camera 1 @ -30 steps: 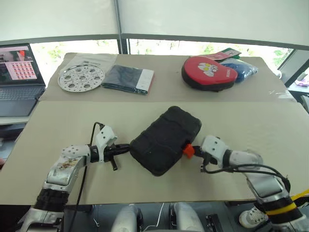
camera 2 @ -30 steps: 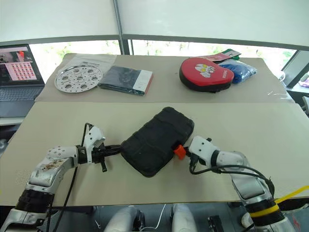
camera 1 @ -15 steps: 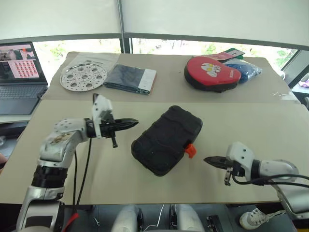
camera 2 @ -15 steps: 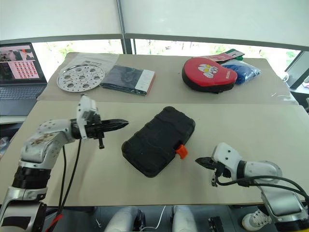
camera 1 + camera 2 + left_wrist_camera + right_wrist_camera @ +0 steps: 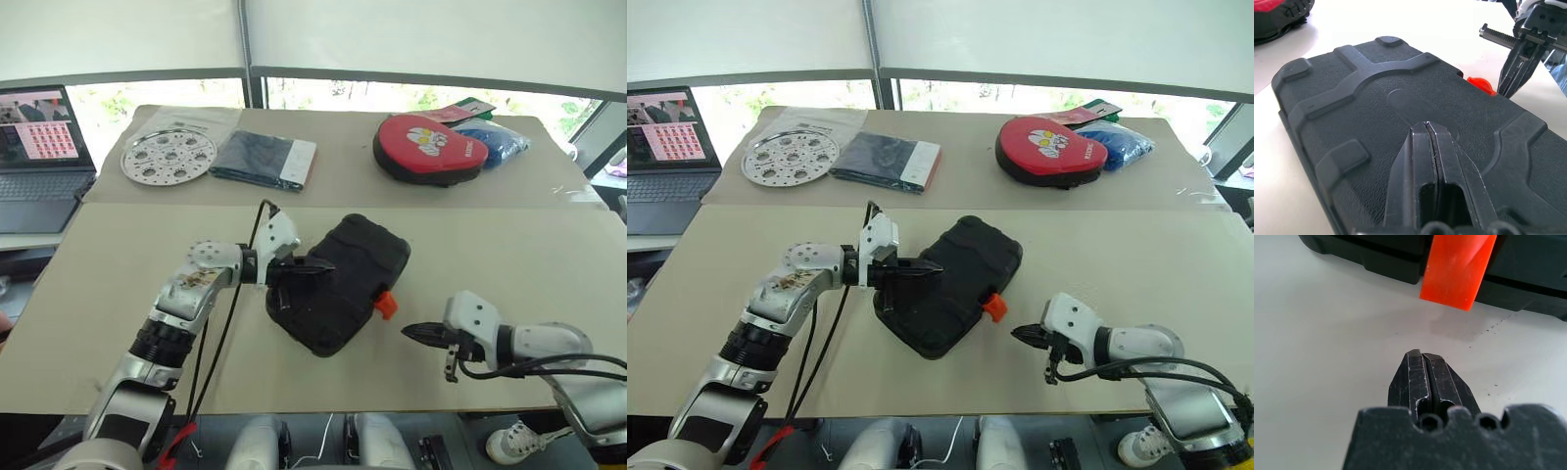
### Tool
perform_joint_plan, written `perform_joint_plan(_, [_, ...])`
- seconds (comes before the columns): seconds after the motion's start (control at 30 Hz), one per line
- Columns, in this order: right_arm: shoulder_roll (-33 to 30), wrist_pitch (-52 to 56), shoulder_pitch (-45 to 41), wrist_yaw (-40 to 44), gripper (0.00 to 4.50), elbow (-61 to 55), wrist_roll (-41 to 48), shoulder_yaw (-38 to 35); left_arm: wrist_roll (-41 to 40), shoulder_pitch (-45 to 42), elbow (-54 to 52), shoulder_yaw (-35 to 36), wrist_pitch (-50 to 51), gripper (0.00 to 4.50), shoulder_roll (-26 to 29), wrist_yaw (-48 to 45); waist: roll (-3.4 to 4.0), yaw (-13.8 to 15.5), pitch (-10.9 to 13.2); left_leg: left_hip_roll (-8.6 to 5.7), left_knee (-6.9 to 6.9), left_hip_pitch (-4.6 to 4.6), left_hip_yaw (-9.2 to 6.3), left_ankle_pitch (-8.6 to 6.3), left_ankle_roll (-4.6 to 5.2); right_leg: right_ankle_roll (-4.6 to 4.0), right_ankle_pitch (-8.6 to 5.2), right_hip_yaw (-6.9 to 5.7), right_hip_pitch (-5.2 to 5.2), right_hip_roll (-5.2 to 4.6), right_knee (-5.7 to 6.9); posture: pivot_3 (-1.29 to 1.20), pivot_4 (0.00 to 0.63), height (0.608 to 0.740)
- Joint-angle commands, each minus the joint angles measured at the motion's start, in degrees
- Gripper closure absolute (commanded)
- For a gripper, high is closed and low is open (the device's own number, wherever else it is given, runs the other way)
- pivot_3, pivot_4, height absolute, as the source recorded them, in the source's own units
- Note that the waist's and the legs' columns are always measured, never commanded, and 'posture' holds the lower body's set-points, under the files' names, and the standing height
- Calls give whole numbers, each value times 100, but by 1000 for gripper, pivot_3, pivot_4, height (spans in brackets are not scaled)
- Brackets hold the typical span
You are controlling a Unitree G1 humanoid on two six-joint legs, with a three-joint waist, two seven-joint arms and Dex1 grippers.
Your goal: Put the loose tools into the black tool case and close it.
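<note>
The black tool case (image 5: 345, 257) lies shut and slantwise in the middle of the near table, its orange latch (image 5: 386, 305) pointing toward my right side. My left gripper (image 5: 327, 265) is shut, with its tips just over the case's lid (image 5: 1376, 93); I cannot tell if they touch it. My right gripper (image 5: 409, 333) is shut and empty, low over the table a short way to the right of the latch (image 5: 1457, 267) and apart from it. The loose tools are out of view.
On the far table sit a perforated metal disc (image 5: 168, 155), a dark folded packet (image 5: 265, 160), a red oval pouch (image 5: 426, 147) and a blue bag (image 5: 495, 137). A laptop (image 5: 39, 147) stands at the far left. The table's front edge runs close under both arms.
My left gripper rose from the case's left edge and swung right, over the lid. My right gripper drew back from the orange latch to the right.
</note>
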Motion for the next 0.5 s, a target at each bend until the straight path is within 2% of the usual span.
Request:
perform_joint_plan(0.03, [77,-23,-291,-35,4495,-58,32,-2,119,20,-41,-128,42,4445,-67,96,1,5,0,0,0,0,0,0,0,0,0,0,0,0,0,0,150,740])
perform_joint_plan(0.5, [374,98,-1134,-32,4495,191,-82,449,188,176,-257,-218,240,4445,-7,150,3,-23,-1,3,9,0,-3,-2,3,1,1,-1,1,0,4,0,150,740])
